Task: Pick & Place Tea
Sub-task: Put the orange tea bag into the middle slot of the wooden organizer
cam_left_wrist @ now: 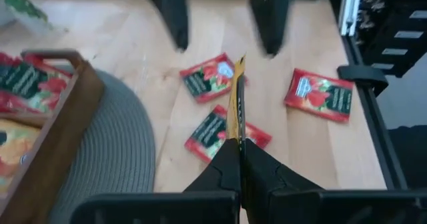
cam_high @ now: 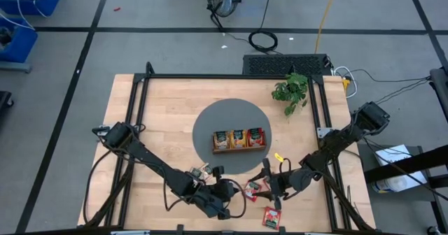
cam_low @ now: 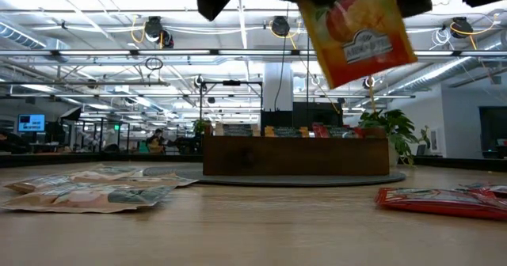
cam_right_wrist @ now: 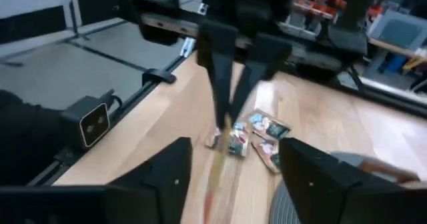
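Starting at your left, the left gripper [cam_left_wrist: 239, 159] has its fingers clamped on 1 orange-yellow sachet [cam_low: 356, 30], held edge-on above the table's near edge, so you look to be mid-handover or at the lift. Beside it, the right gripper [cam_right_wrist: 230, 161] has its fingers spread wide and holds nothing. Further right, 3 red sachets [cam_left_wrist: 319, 95] lie loose on the wood. Next, carry the held sachet to the wooden tray [cam_high: 240, 149] on the grey mat [cam_high: 207, 119] and release it.
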You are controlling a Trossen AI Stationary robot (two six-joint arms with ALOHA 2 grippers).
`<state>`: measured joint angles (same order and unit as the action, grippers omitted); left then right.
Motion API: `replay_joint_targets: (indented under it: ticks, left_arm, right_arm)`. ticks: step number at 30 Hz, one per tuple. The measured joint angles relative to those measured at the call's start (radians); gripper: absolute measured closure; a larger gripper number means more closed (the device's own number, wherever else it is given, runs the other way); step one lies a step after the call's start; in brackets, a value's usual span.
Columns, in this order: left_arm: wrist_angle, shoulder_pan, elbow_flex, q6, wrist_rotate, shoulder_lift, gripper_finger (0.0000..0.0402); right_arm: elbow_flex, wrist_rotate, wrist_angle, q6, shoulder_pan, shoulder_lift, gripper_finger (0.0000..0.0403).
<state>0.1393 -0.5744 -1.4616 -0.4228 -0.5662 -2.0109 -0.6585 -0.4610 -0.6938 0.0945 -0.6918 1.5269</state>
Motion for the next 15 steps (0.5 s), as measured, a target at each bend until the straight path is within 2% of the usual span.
replay_joint_targets:
  ticks: [4, 9, 15]
  left_arm:
    - [0.029, 0.012, 0.000, -0.034, 0.001, 0.000, 0.0400]
    - [0.029, 0.019, 0.000, -0.036, 0.002, 0.000, 0.0401]
    - [0.029, 0.019, 0.000, -0.040, 0.011, 0.000, 0.0401]
  right_arm:
    - [-0.052, 0.018, 0.095, 0.021, 0.009, 0.005, 0.0171]
    - [-0.152, 0.042, 0.315, -0.048, 0.049, 0.005, 0.0177]
    - [-0.160, 0.075, 0.335, -0.091, 0.100, 0.005, 0.0197]
